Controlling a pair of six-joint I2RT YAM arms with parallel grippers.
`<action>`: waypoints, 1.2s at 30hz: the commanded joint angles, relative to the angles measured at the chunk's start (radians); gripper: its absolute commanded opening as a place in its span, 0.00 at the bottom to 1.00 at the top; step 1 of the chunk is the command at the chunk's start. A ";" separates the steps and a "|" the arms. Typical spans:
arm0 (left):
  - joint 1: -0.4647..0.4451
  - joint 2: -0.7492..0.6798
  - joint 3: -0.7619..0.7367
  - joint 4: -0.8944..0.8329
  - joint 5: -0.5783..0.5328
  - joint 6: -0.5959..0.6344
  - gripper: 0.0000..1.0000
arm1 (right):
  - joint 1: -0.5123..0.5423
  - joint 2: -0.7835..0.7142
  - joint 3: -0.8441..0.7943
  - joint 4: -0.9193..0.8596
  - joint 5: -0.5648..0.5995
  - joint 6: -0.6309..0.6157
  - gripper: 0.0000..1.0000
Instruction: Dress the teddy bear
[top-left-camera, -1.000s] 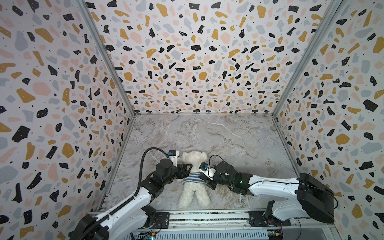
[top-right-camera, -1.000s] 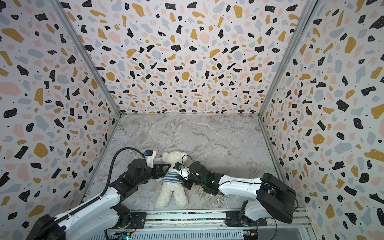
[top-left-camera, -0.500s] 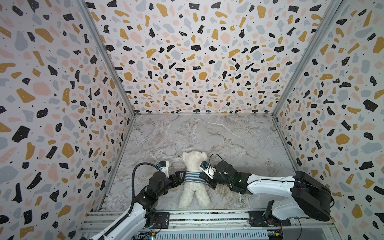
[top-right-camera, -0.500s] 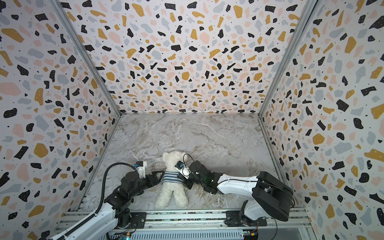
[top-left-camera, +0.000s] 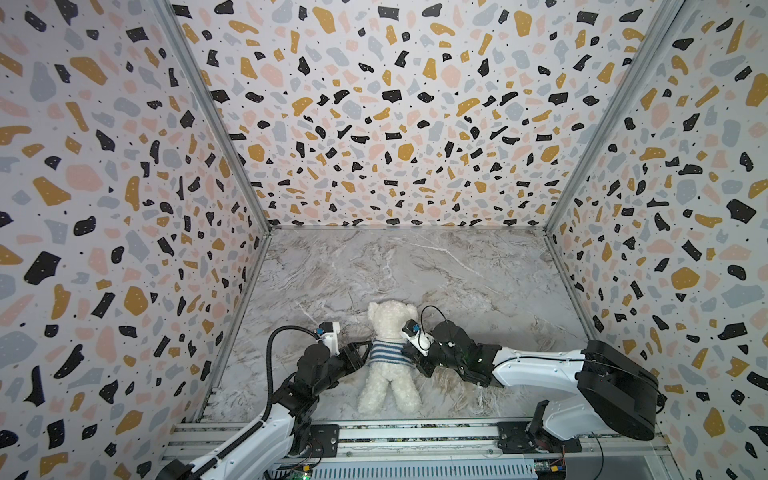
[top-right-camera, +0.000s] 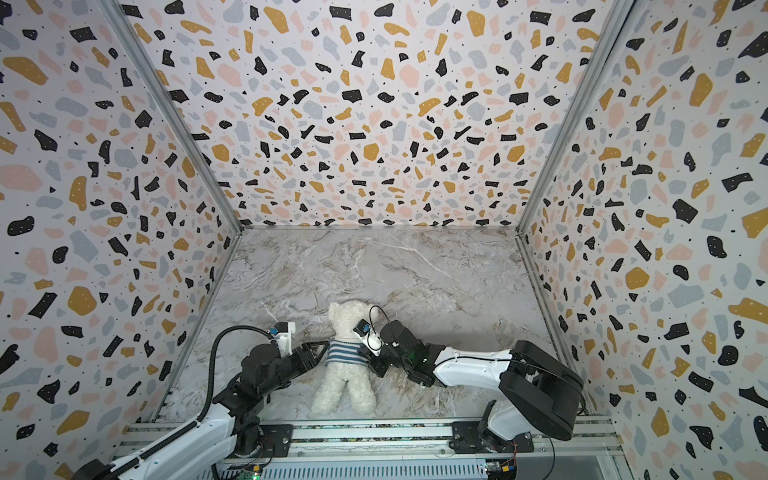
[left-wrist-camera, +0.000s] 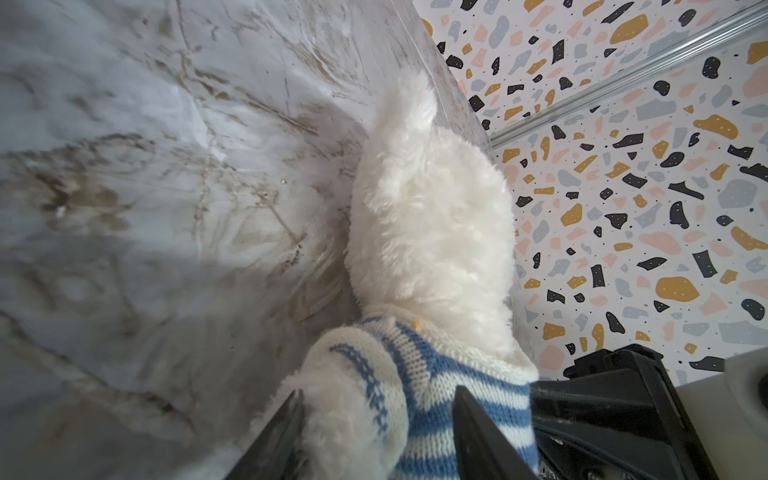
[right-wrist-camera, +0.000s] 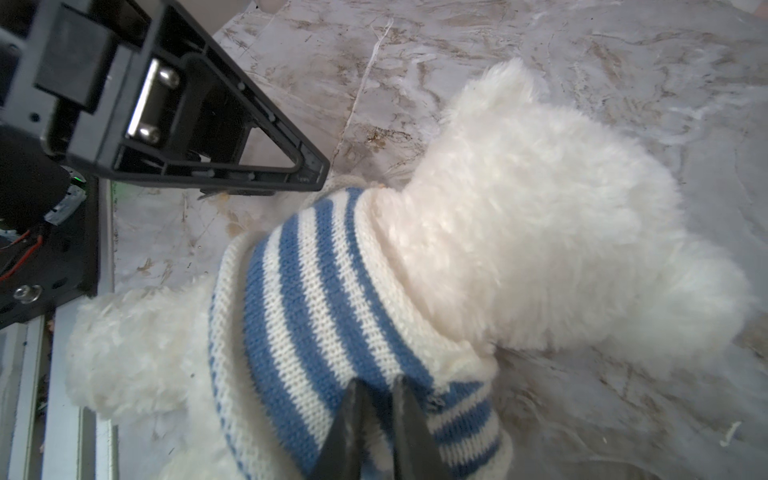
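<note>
**Both top views.** The small fluffy white plush teddy bear lies flat. Its head points away from the aluminium front rail, which runs just past the bear's feet. A blue-and-white striped knitted sweater covers the bear's torso. The left gripper meets 1 flank of the bear and the right gripper meets the opposite flank.

**Left wrist view.** The left jaws bracket the bear's sleeved arm, touching fur and knit. Whether they clamp firmly cannot be told.

**Right wrist view.** The right jaws are pinched tight on a fold of sweater at the bear's side.

**Risk.** The 2 opposed pulls may stretch the knit. The fluffy arm may also slip free, letting the sleeve ride up.

**Room.** Bare marble-patterned floor lies open beyond the bear's head. The grippers crowd both flanks, and the rail hems the feet.
</note>
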 joint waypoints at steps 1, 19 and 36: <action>0.006 0.014 -0.028 0.080 0.017 0.008 0.49 | -0.005 0.001 -0.013 0.008 -0.005 0.019 0.16; 0.006 -0.087 0.035 -0.063 -0.033 0.077 0.00 | -0.012 -0.042 -0.017 0.012 -0.011 0.026 0.17; 0.005 -0.159 0.373 -0.481 -0.154 0.280 0.00 | -0.031 -0.289 -0.079 -0.018 0.061 0.043 0.39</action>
